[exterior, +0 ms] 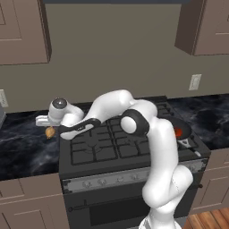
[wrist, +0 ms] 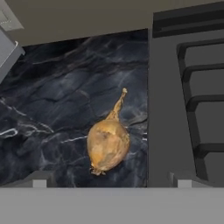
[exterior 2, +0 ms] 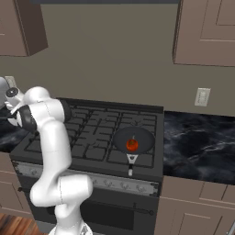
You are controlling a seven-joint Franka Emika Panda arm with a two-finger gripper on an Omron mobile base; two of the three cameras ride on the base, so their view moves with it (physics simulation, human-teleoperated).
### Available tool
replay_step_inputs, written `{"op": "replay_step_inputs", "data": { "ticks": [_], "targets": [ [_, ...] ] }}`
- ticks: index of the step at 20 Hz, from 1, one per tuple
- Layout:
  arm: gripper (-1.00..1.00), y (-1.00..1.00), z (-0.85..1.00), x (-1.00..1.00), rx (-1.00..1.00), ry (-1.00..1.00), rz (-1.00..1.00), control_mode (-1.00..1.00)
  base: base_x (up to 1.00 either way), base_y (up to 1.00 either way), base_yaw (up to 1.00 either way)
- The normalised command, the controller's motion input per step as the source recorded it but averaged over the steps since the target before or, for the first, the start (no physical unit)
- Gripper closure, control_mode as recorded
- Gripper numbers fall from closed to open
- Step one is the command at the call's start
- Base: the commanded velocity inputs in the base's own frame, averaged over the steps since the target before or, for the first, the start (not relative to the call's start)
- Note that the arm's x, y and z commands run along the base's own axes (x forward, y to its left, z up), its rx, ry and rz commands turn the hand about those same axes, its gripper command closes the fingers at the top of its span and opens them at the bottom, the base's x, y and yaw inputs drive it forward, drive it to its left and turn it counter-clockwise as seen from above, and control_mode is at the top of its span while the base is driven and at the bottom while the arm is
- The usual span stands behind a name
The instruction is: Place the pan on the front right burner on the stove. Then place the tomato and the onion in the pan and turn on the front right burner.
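Hand view looks straight down on the onion [wrist: 108,146], a tan bulb lying on its side on the dark marbled bench [wrist: 65,100] just left of the stove [wrist: 168,109], its thin tip pointing away towards the wall. The jaws stand fully spread and hold nothing; the two light grey finger tips [wrist: 39,179] flank the bulb, one on each side with clear space between, which reads as a line-up for a pinch across its width rather than along the pointed axis.

Using the stove as the landmark: the pan [exterior 2: 134,140] already sits on the front right burner [exterior 2: 137,153], its short handle pointing over the front edge towards the knob strip, so it is easy to grasp and clear of the other grates. The tomato [exterior 2: 132,145] rests inside the pan, near its middle. From the left base view the gripper [exterior: 48,125] hangs over the bench at the stove's left edge, directly above the onion, the arm folded across the grates to reach it.

My judgement: pan and tomato are settled, the onion pick is in hand, and the carry to the pan and the knob turn are yet to come.
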Motion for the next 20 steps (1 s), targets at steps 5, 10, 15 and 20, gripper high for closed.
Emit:
{"op": "replay_step_inputs", "data": {
  "ticks": [5,10,15,20],
  "targets": [
    [-1.00,0.00,-0.07,0.09,0.00,0.01,0.00,-1.00,0.00,0.00,0.00],
    [-1.00,0.04,-0.11,0.17,0.00,0.00,0.00,-1.00,0.00,0.00,0.00],
    [-1.00,0.14,-0.22,0.22,0.00,0.00,0.00,-1.00,0.00,0.00,0.00],
    [-1.00,0.27,-0.20,0.21,0.00,0.00,0.00,-1.00,0.00,0.00,0.00]
  ]
}}
